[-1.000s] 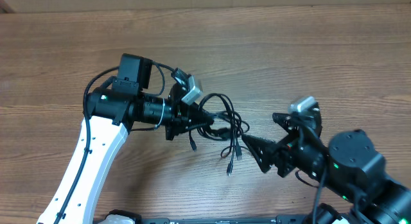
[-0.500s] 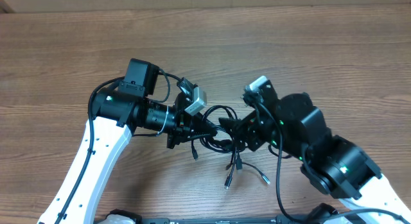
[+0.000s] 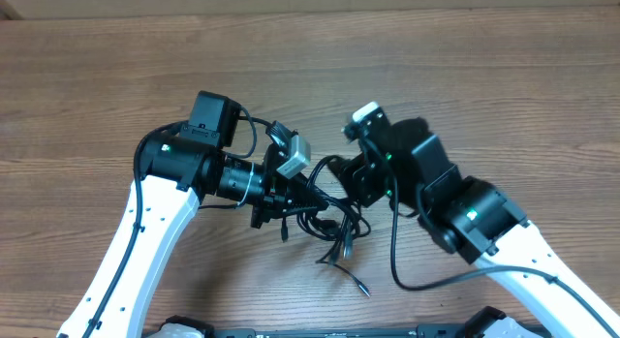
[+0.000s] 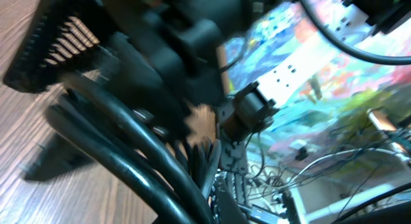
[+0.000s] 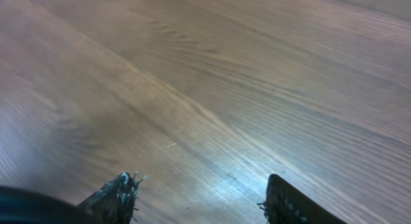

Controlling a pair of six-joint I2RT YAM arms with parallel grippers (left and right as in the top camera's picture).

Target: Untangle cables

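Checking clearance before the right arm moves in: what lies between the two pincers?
The cables, in a tangle, lie between the left pincer and the right pincer; the overhead view shows this.

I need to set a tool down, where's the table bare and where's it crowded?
Bare: the far strip of table beyond the left arm and right arm, and the left edge. Crowded: the middle, around the cables.

Bare table (image 3: 455, 67) along the far edge; at centre, cables (image 3: 332, 230) slack between left arm (image 3: 184, 164) and right arm (image 3: 475, 217).
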